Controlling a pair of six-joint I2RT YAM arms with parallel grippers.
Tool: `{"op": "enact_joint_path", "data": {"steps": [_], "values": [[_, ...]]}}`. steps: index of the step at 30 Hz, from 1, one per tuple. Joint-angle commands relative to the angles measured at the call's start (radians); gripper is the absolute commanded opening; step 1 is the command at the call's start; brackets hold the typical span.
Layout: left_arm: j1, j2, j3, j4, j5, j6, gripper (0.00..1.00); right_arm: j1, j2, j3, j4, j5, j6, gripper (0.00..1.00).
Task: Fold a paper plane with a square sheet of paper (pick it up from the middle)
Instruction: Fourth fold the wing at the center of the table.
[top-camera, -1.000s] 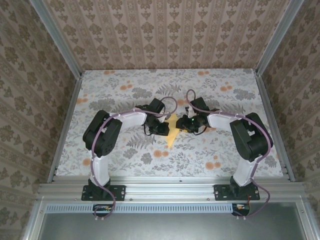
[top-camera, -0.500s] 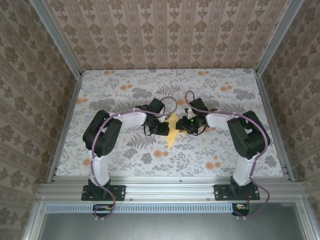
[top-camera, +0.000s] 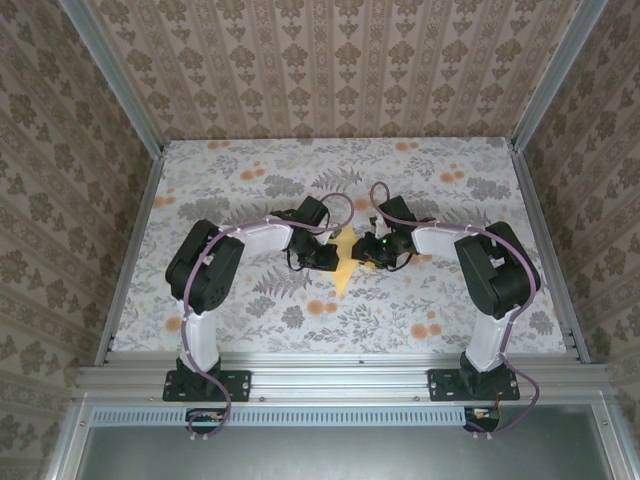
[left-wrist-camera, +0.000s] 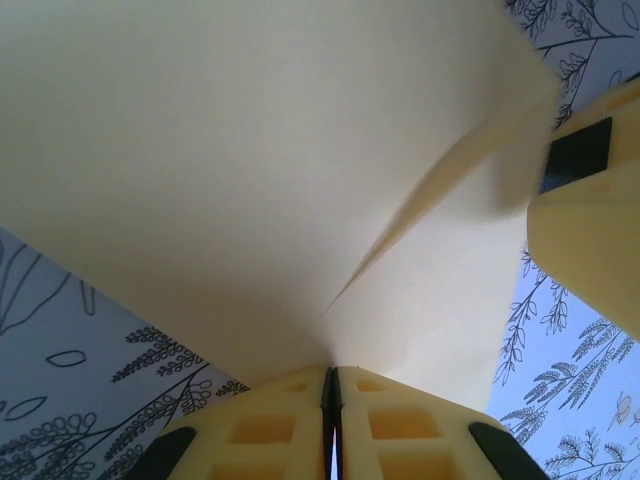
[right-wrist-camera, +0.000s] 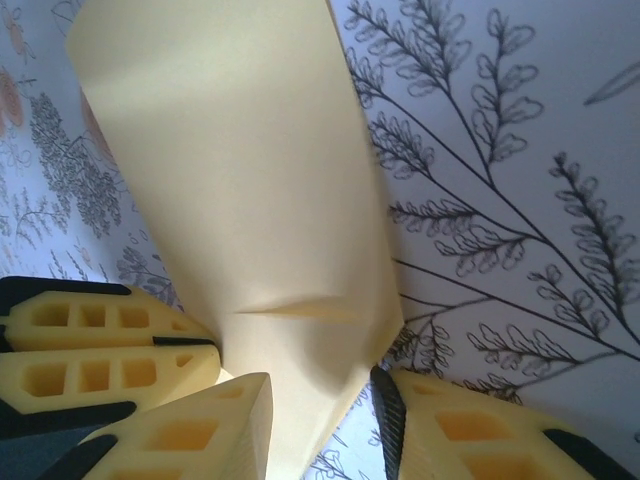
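Centre-left of the top view: the left gripper (top-camera: 322, 257) is closed flat on the near edge of the paper plane (top-camera: 345, 268). In the left wrist view its fingers (left-wrist-camera: 270, 425) meet at the bottom centre with the paper pinched between them.

Centre: the paper plane is part-folded and lies between the two grippers on the floral cloth (top-camera: 250, 190), with its point toward the bottom of the frame. A raised crease runs across it.

Centre-right: the right gripper (top-camera: 373, 250) stands partly open astride the opposite edge. In the right wrist view the paper passes between its jaws. It cannot be determined whether the pads press on it.

Hazards:
- Tear. The cause would be the arms drawing apart while the left pinch holds.
- Stray crease. The cause would be the right jaws closing on the bowed paper off the intended fold line.
- Slip. The left pinch has only a narrow margin of paper, so a twist could free it.
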Motion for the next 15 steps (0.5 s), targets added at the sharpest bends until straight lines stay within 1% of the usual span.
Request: {"op": "enact_joint_path", "data": {"steps": [1,5,8,15], "values": [[0.008,0.054,-0.029,-0.017,-0.029,0.029,0.12,0.000,-0.049,-0.009,-0.048,0.026,-0.016,0.37],[0.008,0.055,-0.025,-0.019,-0.029,0.031,0.11,0.000,-0.044,-0.006,-0.032,0.009,-0.007,0.37],[0.009,0.054,-0.024,-0.019,-0.029,0.029,0.11,-0.001,-0.036,-0.002,0.012,-0.027,0.011,0.36],[0.008,0.055,-0.028,-0.018,-0.029,0.029,0.12,0.002,0.001,0.025,-0.006,-0.022,0.006,0.35]]}}
